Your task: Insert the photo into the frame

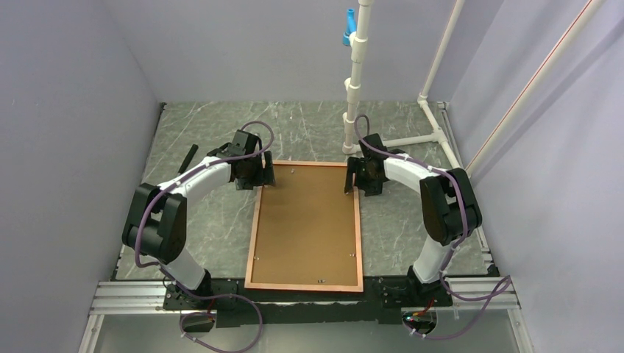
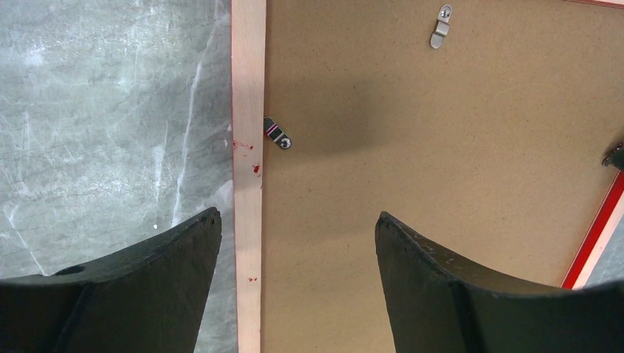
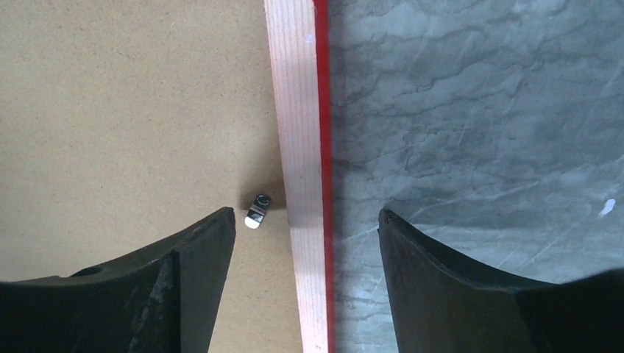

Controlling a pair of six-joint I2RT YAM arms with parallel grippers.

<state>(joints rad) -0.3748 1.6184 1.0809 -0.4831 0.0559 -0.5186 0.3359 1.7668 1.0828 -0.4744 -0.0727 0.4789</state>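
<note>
Frame lies back-up beneath left end effector and right end effector

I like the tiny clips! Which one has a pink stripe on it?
The dark clip beside the frame's pale wooden edge, nearest the left gripper. The silver clip farther up the backing board has no stripe.

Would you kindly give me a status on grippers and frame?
Left gripper open astride frame left rail. Right gripper open over right rail. Frame face down, backing board in. Photo not in view.
</note>
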